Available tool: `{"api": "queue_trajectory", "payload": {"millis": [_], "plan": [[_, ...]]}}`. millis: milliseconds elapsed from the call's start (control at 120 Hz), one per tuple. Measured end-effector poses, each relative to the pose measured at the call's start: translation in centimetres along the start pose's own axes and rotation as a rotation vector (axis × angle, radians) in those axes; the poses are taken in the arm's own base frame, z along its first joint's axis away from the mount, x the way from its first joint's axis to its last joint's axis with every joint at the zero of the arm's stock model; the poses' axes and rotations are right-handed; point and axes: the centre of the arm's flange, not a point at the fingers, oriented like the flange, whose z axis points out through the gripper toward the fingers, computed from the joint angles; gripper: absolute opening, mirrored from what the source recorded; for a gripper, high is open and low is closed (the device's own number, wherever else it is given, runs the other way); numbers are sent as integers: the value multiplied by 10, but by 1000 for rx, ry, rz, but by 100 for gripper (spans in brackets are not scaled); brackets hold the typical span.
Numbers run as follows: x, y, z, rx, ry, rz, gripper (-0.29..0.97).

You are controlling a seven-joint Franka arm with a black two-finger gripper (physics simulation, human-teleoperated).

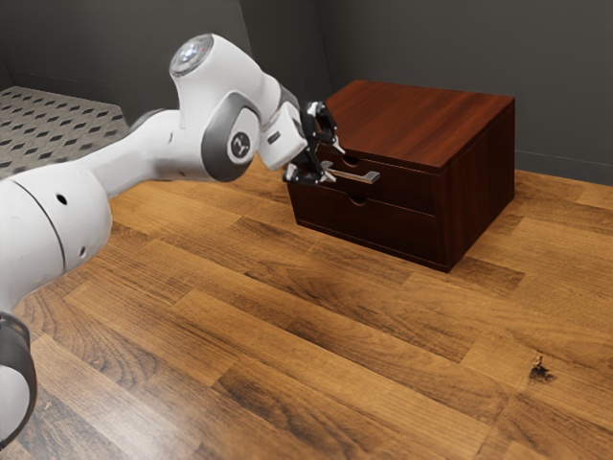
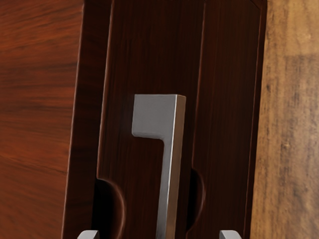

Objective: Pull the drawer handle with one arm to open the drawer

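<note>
Arm: the white Franka arm (image 1: 144, 158) comes in from the exterior view's left and stretches level above the desk (image 1: 287, 335) toward the cabinet.

Cabinet: a dark red-brown wooden cabinet (image 1: 421, 120) with two drawers stands near the desk's far edge, toward the exterior view's right, close to the grey walls (image 1: 431, 43).

Upper drawer: the upper drawer (image 1: 402, 182) carries the handle. Its front looks about level with the lower drawer (image 1: 383, 222) beneath it, and whether it is out at all cannot be told.

Handle: a silver bar handle (image 1: 356, 176) stands off the upper drawer's front at the middle. In the wrist view it (image 2: 169, 164) runs straight away from the hand, with its bent foot meeting the wood.

Gripper: the black gripper (image 1: 324, 153) is right at the handle with its jaws spread wide. The wrist view shows two pale fingertips (image 2: 88, 234), one on each side of the bar with a clear gap between, so it has hold of nothing.

Drawer notches: a rounded finger notch (image 2: 110, 199) is cut into the top edge of each drawer front.

Desk: warm brown planks, with a small dark speck (image 1: 541, 369) lying toward the near right corner, well apart from the cabinet.

Background: a perforated grey plate (image 1: 57, 125) lies beyond the arm at the exterior view's upper left.
</note>
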Motion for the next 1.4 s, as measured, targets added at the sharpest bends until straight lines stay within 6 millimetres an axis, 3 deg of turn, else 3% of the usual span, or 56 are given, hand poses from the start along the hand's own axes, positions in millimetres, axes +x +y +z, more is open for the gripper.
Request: {"api": "queue_trajectory", "payload": {"millis": [858,1400], "plan": [[-1,10,35,-8,17,10,14],[0,19,35,-20,47,-34,5]]}}
